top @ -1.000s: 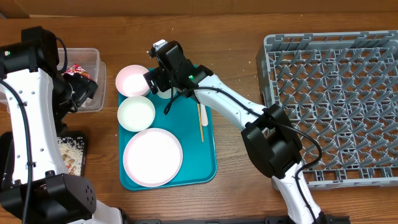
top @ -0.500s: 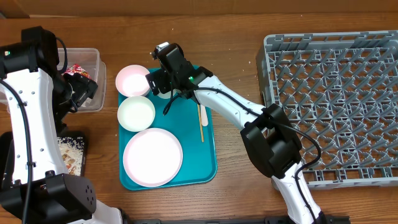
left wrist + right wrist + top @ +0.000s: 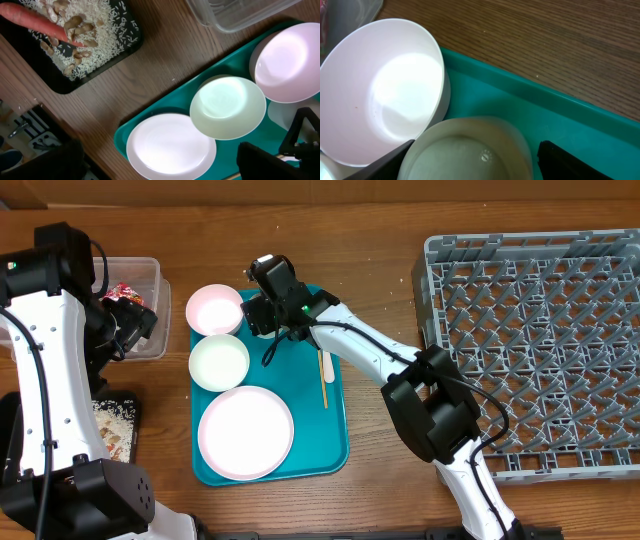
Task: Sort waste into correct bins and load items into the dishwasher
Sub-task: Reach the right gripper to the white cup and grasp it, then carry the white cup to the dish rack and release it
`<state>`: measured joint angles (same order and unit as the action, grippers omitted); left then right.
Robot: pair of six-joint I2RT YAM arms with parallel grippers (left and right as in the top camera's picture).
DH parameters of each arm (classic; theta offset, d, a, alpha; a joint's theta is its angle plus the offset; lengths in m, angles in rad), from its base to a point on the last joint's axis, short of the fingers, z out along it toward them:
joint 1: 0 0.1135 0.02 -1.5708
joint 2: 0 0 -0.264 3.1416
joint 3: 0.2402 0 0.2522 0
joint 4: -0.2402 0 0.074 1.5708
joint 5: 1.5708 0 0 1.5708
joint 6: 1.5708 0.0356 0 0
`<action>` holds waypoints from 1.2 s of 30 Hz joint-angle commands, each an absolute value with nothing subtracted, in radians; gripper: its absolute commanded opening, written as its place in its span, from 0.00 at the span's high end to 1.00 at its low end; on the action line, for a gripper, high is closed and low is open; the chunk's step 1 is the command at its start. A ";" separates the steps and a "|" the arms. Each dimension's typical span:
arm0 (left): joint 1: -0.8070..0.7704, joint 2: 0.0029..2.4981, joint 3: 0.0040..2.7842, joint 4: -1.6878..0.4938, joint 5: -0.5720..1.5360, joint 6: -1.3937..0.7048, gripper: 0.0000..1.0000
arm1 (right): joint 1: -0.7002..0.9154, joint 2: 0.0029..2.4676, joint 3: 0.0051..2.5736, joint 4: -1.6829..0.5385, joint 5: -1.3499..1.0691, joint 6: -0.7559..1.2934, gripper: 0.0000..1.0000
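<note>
One grey plastic dish rack (image 3: pixel 530 340), square, with a lattice of pegs inside raised walls, fills the right edge of the wooden worktop (image 3: pixel 380 240). One flat teal tray (image 3: pixel 335 435) lies mid-worktop. One round white plate (image 3: pixel 246 432), smooth and glossy, sits at its near left corner.

By the worktop's left edge are one clear rectangular plastic tub (image 3: pixel 150 272), farther back, and one shallow black tray (image 3: pixel 56 86), nearer. The left gripper (image 3: pixel 130 325) hovers beside the tub, its fingers (image 3: pixel 50 160) spread wide and empty.

Two small white bowls (image 3: pixel 215 310) are on the teal tray, one at the far left corner and the second (image 3: pixel 219 362) on the left edge. One white cup (image 3: pixel 465 145) stands at the tray's far edge. The right gripper (image 3: pixel 262 318) straddles it, fingers (image 3: pixel 570 160) apart, with teal showing beside one.

One slim pale fork (image 3: pixel 324 377) lies along the tray's right edge. One orange carrot piece (image 3: pixel 35 22) lies on the black tray. One crinkled red wrapper (image 3: pixel 125 292) lies in the tub. Scattered rice grains (image 3: pixel 95 30) cover the black tray.
</note>
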<state>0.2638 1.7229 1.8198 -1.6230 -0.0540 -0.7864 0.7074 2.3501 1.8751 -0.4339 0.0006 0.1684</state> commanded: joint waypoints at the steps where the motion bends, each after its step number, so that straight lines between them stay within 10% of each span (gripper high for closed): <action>1: 0.262 1.730 1.819 -1.621 -0.063 -0.789 0.00 | 0.709 2.365 1.876 -0.429 0.006 0.180 0.25; 23: 0.262 1.730 1.819 -1.618 -0.063 -0.789 0.00 | 0.619 2.080 1.881 -0.591 0.064 0.199 0.40; 36: 0.262 1.730 1.819 -1.618 -0.062 -0.789 0.00 | -0.102 1.874 1.879 -0.842 0.188 0.180 0.40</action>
<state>0.2634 1.7229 1.8198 -1.6192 -0.0540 -0.7864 0.0189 1.9087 1.8755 -0.8173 0.1715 0.1822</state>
